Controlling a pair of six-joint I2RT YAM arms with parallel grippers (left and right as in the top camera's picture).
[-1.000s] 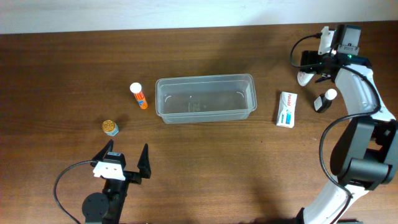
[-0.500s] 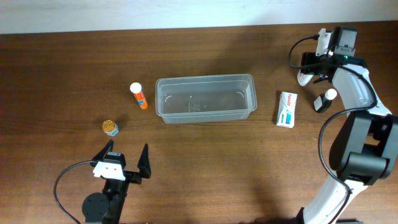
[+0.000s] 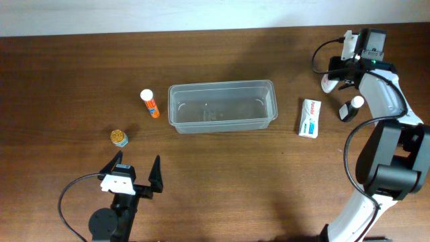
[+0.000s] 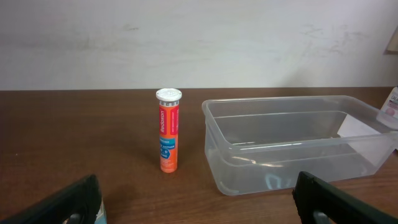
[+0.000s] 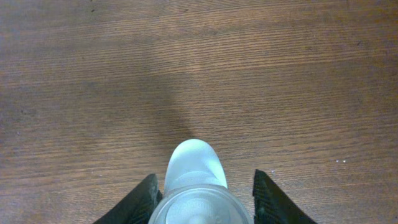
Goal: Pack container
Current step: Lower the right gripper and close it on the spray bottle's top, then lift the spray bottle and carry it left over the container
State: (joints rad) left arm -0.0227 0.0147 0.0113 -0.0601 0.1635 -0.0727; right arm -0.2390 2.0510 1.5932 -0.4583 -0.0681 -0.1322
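Table (image 5: pixel 93 62): right pincer (image 5: pixel 202 194) narrowly straddles bottle (image 5: pixel 194 167).

White bottle (image 5: pixel 191 165) (blurred near end) cut off at bottom edge

Right tool (image 5: pixel 206 200) narrower around white bottle (image 5: pixel 193 163)
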